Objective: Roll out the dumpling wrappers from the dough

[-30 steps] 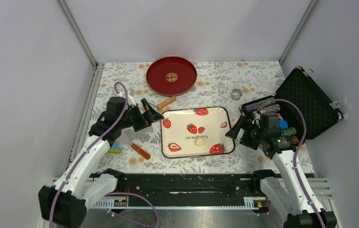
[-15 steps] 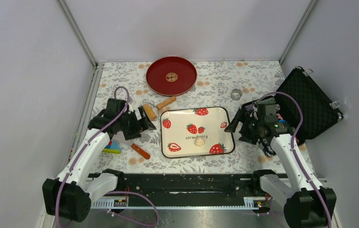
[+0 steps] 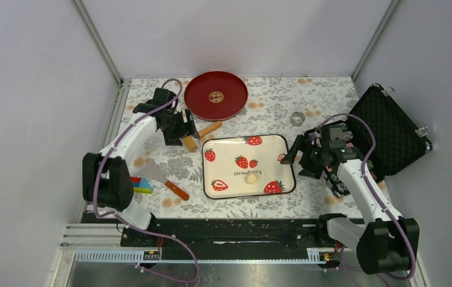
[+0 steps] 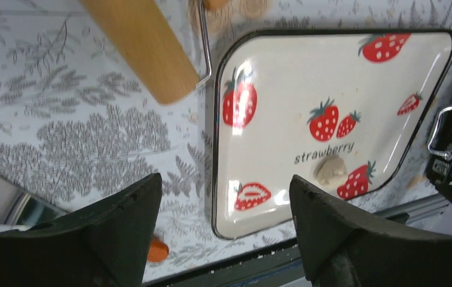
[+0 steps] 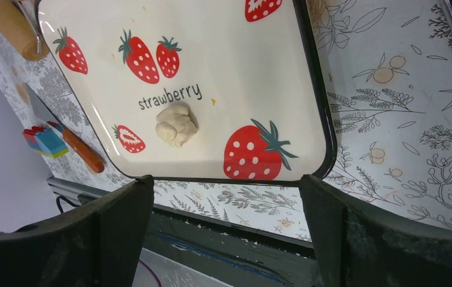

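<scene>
A pale dough lump (image 3: 251,177) (image 4: 331,170) (image 5: 177,124) lies on the strawberry tray (image 3: 229,158). A small round emblem (image 3: 216,95) sits in the middle of the red plate (image 3: 197,98). A wooden rolling pin (image 3: 190,143) (image 4: 143,45) with a wire frame lies just off the tray's far left corner. My left gripper (image 3: 179,133) (image 4: 225,182) hovers open beside the pin, nothing between its fingers. At the tray's right edge my right gripper (image 3: 295,158) (image 5: 226,179) is open and empty, facing the dough.
A scraper with an orange handle (image 3: 165,182) and coloured blocks (image 3: 141,185) lie at the left front. An open black case (image 3: 385,128) with tools stands at the right. A small metal ring (image 3: 297,118) sits behind the tray's right corner.
My left arm has swung back and away from the front, coming to the rolling pin near the red plate. The right gripper has stayed by the tray's right edge.
</scene>
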Action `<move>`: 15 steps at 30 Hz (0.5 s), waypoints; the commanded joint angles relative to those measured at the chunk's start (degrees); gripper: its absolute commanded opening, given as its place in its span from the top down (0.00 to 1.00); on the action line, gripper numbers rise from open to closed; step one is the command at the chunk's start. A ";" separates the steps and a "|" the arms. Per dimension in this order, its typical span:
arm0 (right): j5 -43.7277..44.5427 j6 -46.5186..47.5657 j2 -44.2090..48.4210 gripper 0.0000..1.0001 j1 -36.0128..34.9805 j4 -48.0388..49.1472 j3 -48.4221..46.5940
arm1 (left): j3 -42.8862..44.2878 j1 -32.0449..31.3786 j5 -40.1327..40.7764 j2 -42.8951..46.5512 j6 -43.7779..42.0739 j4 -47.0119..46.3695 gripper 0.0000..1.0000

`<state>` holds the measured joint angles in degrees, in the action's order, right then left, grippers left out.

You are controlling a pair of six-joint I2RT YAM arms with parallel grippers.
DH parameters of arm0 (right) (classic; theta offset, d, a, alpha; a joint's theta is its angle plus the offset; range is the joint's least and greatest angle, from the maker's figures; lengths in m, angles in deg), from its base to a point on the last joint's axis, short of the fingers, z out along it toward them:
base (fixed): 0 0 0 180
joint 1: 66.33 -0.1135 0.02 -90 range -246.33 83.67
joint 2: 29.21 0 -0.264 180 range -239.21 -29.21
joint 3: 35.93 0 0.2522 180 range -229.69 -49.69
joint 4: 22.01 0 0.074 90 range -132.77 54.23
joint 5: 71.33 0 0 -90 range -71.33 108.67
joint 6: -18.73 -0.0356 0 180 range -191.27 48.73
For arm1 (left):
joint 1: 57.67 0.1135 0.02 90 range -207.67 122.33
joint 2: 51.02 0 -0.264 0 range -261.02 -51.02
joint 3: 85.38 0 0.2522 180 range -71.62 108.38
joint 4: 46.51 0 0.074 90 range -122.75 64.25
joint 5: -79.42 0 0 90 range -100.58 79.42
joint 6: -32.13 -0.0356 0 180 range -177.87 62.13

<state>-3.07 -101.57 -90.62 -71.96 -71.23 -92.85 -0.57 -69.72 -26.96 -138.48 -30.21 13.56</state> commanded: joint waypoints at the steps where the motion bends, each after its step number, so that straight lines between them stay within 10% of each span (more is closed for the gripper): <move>1: 1.16 0.07 -1.50 0.01 -0.18 1.40 0.32 | 7.30 -0.60 2.19 -7.80 1.64 -3.05 0.27; 15: 4.55 5.42 -6.38 0.01 -0.19 -0.97 -0.07 | 16.62 -3.32 9.82 -25.04 5.82 -9.46 0.58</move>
<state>-0.23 -99.24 -96.02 -71.96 -70.86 -92.46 12.78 -72.96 -21.87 -162.06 -25.03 5.60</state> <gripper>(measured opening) 0.986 0.441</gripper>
